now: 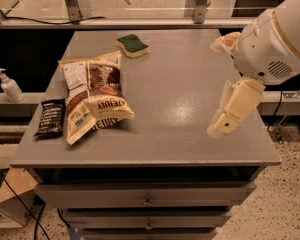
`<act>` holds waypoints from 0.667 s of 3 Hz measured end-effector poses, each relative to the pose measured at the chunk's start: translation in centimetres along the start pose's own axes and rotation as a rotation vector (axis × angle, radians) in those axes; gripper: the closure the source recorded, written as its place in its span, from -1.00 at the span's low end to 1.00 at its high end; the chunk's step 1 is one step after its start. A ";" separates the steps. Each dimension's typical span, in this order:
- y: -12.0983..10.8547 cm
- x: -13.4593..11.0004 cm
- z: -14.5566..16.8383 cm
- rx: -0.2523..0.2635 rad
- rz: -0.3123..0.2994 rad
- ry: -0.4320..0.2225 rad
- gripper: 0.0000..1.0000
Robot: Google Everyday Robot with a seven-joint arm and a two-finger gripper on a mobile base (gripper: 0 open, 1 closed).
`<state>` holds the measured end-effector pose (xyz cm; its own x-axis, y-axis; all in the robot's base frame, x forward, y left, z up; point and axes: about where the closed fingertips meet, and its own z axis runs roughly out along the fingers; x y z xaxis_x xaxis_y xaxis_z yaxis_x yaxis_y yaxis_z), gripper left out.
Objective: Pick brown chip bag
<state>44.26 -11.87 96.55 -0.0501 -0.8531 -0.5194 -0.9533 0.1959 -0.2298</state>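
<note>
The brown chip bag (92, 96) lies crumpled on the left part of the grey table (180, 84). It is cream-yellow with dark brown panels and a white label panel. My gripper (225, 118) hangs from the white arm (275, 39) above the table's right side, well to the right of the bag and apart from it. It holds nothing that I can see.
A small flat black bar wrapper (50, 118) lies at the table's left edge beside the bag. A green-and-yellow sponge (132, 45) sits at the back. A white pump bottle (10, 86) stands on a shelf to the left. Drawers are below the tabletop.
</note>
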 end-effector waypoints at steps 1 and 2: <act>-0.7 0.8 0.9 -0.006 0.027 -0.010 -1.00; -1.0 -1.5 4.2 -0.041 0.023 -0.075 -1.00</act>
<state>46.55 -8.72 94.11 -0.0509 -0.8099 -0.5844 -0.9637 0.1934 -0.1840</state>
